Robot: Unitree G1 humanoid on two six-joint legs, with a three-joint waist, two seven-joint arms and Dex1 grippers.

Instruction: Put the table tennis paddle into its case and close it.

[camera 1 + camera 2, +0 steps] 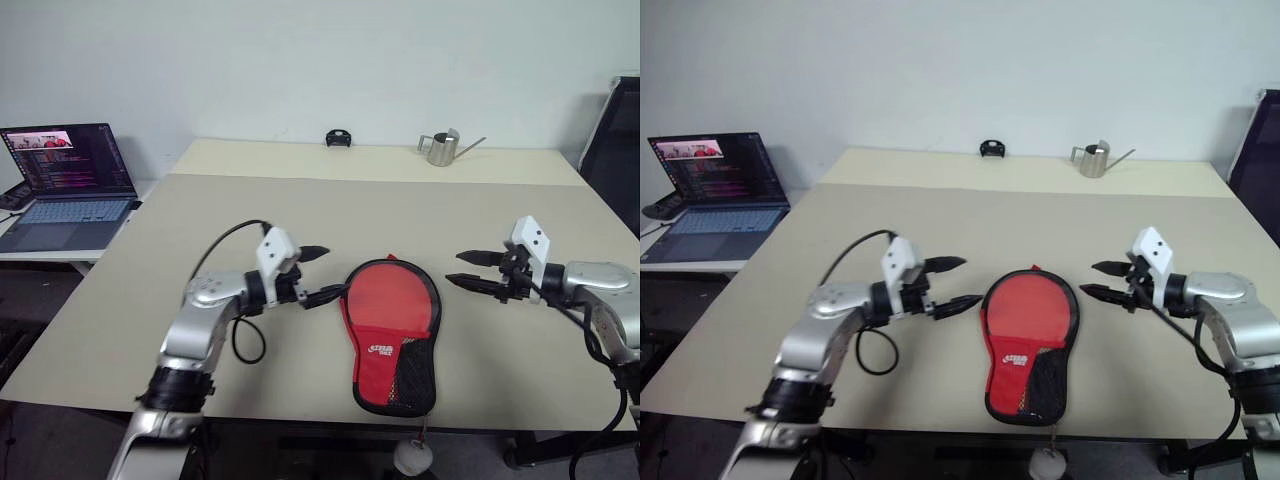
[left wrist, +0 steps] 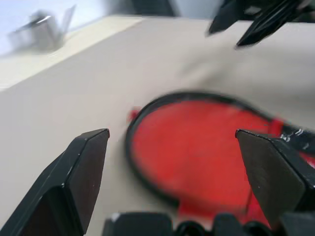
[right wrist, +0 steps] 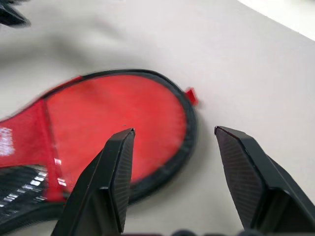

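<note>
Beige matte desk (image 1: 250,210), flat rectangular top. Laptop (image 1: 68,180) far left of the case, screen lit. Paddle-shaped soft fabric case (image 1: 392,335) lies flat at the desk's near edge, red side up, white logo, black mesh pocket, black zipper rim. Left hand (image 1: 322,274) just left of case, black pointed fingers spread wide, empty. Right hand (image 1: 468,270) right of case, parted, empty. Small steel watering can (image 1: 442,148) far behind case.

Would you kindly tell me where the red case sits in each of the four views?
Left eye view: the case lies centre, near the table's front edge, between both grippers.
Right eye view: centre, same spot.
Left wrist view: its round end shows between the fingers.
Right wrist view: round end and mesh pocket behind the fingers.
Shared landmark: the small red tab at its round end.
</note>
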